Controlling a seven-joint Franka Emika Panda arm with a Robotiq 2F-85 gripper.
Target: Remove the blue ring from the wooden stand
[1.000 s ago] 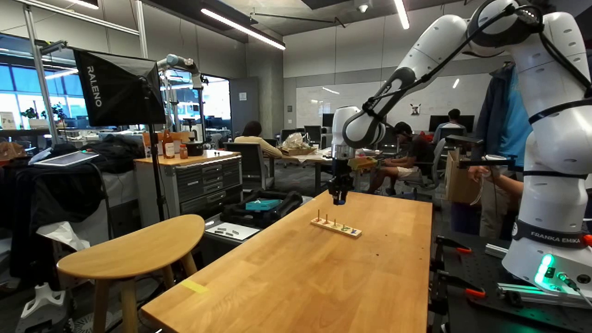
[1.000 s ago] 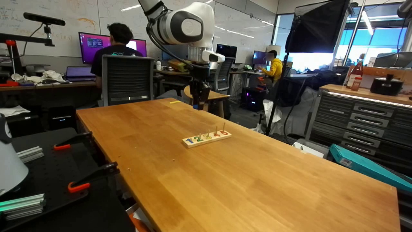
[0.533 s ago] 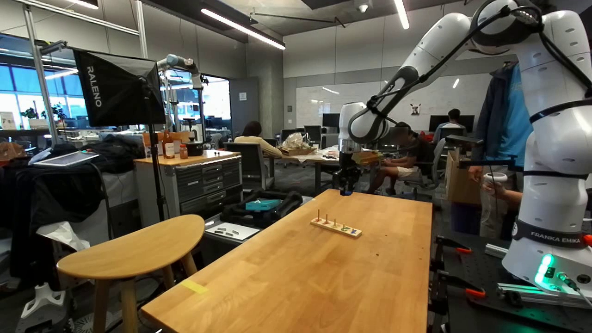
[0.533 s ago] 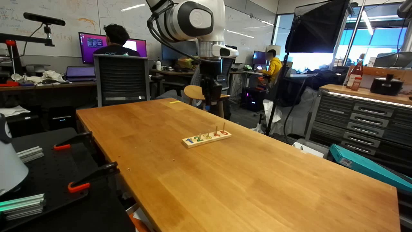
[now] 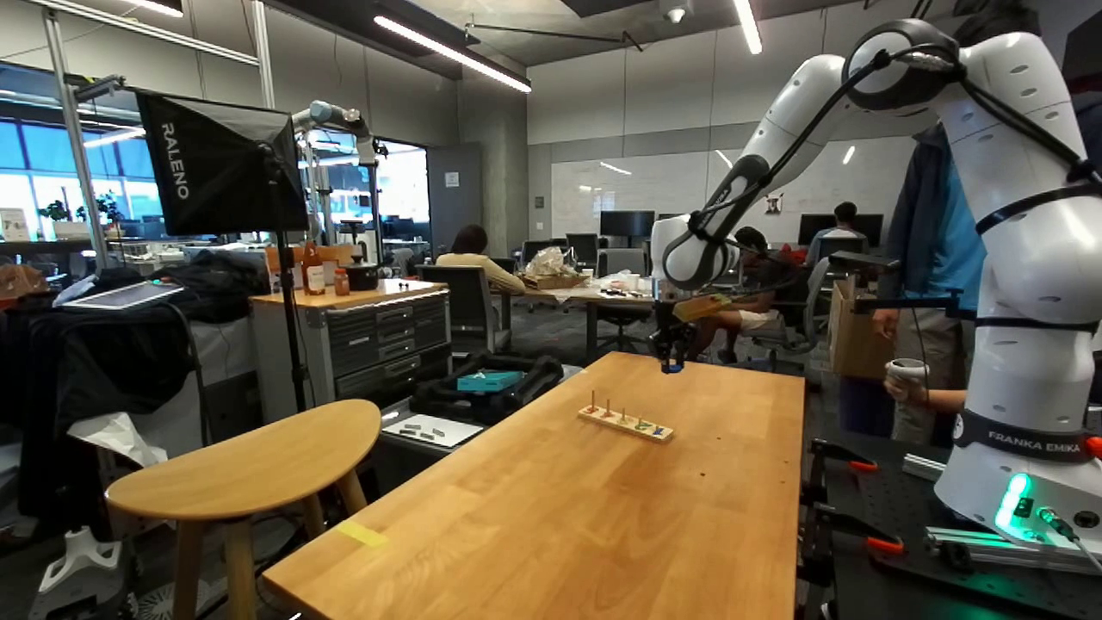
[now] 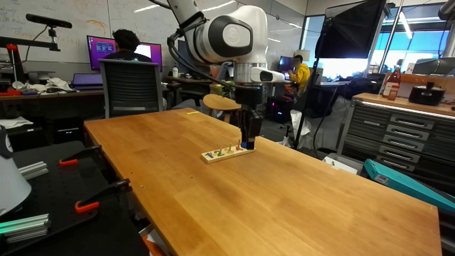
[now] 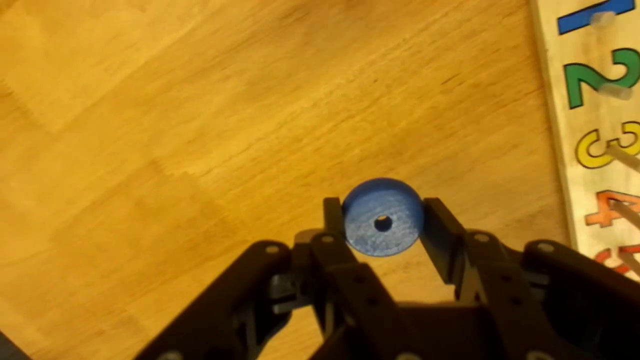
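The blue ring (image 7: 384, 242) is a thick disc with a small centre hole. My gripper (image 7: 384, 215) is shut on it, one finger on each side. The ring also shows in both exterior views, as a blue speck at the fingertips (image 5: 671, 368) (image 6: 244, 145). The wooden stand (image 7: 580, 180) lies at the right of the wrist view, apart from the gripper, with numbers 1 to 5 and bare pegs. It shows whole in an exterior view (image 5: 626, 424). In an exterior view the gripper (image 6: 249, 142) covers the number 5 end of the stand (image 6: 228, 154).
The stand lies on a long wooden table (image 5: 603, 534). Orange-tipped clamps (image 6: 87, 207) grip the table's edge on the robot base side. A wooden stool (image 5: 250, 465) and a drawer cabinet (image 5: 387, 344) stand beyond the table's other side.
The arm has carried the blue ring to the right in both exterior views. In one of them the gripper is also lower in the picture, now overlapping the stand's end. The stand has not moved.
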